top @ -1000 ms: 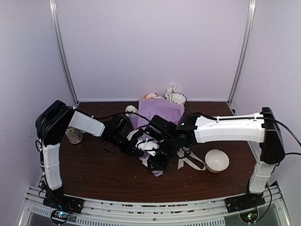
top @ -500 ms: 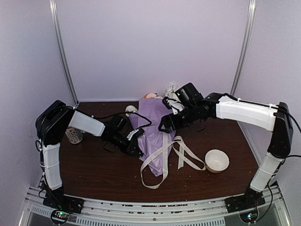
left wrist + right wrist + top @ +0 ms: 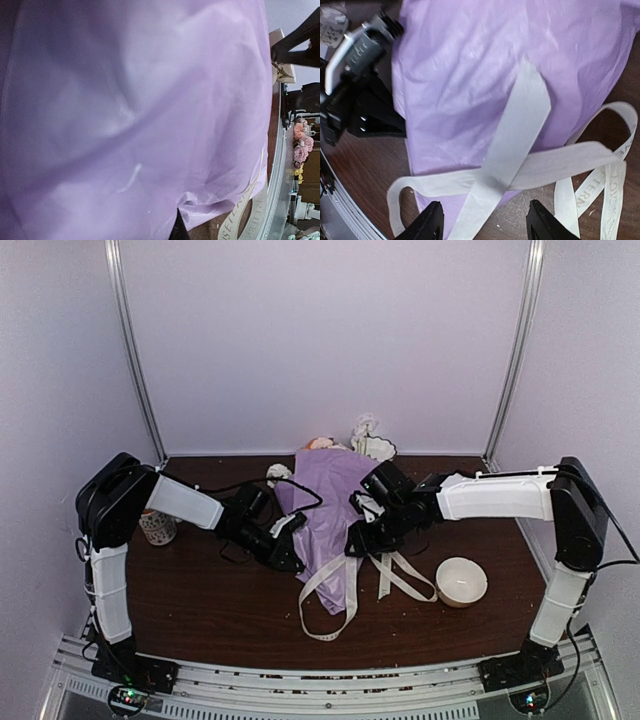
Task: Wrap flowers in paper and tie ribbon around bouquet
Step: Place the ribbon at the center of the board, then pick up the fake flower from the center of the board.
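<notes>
The bouquet (image 3: 332, 502) lies mid-table as a cone of purple paper (image 3: 470, 75), wide end toward the back. Flowers (image 3: 322, 443) poke out there, pink and white. The cream ribbon (image 3: 350, 585) lies across the narrow end and in loose loops on the table. My left gripper (image 3: 287, 552) sits at the paper's left edge, shut, with the paper (image 3: 125, 110) creased around its black fingertip (image 3: 179, 229). My right gripper (image 3: 487, 222) hovers open over the crossing ribbon (image 3: 515, 135), and a strand runs between its fingers without being gripped.
A white bowl (image 3: 461, 581) stands at the front right, just beyond the ribbon loops. A patterned mug (image 3: 157, 528) stands at the left edge behind the left arm. White enclosure walls and metal posts close in the back and sides.
The right gripper let go of the ribbon near the bouquet's narrow end, swung to the back, then came down beside the bouquet's right edge. The ribbon now lies slack. The left arm stayed put.
</notes>
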`<state>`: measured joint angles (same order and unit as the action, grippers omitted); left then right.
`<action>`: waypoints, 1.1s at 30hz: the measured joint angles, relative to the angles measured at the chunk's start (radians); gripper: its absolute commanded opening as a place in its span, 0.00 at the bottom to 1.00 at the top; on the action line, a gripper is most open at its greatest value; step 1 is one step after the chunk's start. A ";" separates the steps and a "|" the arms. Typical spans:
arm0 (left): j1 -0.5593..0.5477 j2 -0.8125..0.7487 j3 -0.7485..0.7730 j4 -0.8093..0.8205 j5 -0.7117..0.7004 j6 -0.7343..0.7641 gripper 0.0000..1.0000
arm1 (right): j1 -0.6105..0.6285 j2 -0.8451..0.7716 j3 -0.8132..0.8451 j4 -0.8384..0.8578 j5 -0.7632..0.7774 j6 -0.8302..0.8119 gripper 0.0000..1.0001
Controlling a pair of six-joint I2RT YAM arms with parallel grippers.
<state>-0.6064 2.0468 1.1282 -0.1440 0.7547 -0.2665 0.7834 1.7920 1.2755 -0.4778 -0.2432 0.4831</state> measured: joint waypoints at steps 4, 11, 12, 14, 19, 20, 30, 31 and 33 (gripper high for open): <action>0.000 0.001 0.000 0.000 0.000 0.000 0.00 | 0.019 0.049 -0.042 -0.011 -0.023 0.011 0.30; 0.000 0.001 0.002 -0.003 0.000 0.000 0.00 | 0.042 0.079 -0.048 -0.020 -0.060 0.011 0.00; 0.000 0.001 0.002 -0.003 0.000 0.000 0.00 | 0.043 0.079 -0.050 -0.019 -0.065 0.010 0.00; 0.000 0.001 0.003 -0.006 0.000 0.000 0.00 | 0.047 0.079 -0.060 -0.017 -0.082 0.014 0.00; 0.000 0.001 0.005 -0.008 0.000 0.002 0.00 | 0.056 0.068 -0.101 -0.024 -0.131 -0.004 0.00; 0.000 0.001 0.005 -0.008 -0.001 0.003 0.00 | 0.059 0.063 -0.106 -0.032 -0.149 -0.014 0.00; -0.002 0.001 0.010 -0.015 -0.008 0.011 0.00 | 0.154 0.061 -0.077 -0.187 -0.275 -0.166 0.00; -0.002 0.001 0.011 -0.016 -0.013 0.014 0.00 | 0.154 0.061 -0.066 -0.210 -0.286 -0.183 0.00; -0.002 0.001 0.014 -0.016 -0.019 0.018 0.00 | 0.154 0.061 -0.043 -0.252 -0.314 -0.226 0.00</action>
<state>-0.6079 2.0480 1.1419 -0.1596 0.7353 -0.2485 0.9379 1.8530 1.2324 -0.7296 -0.5575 0.2573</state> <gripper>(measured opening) 0.010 0.006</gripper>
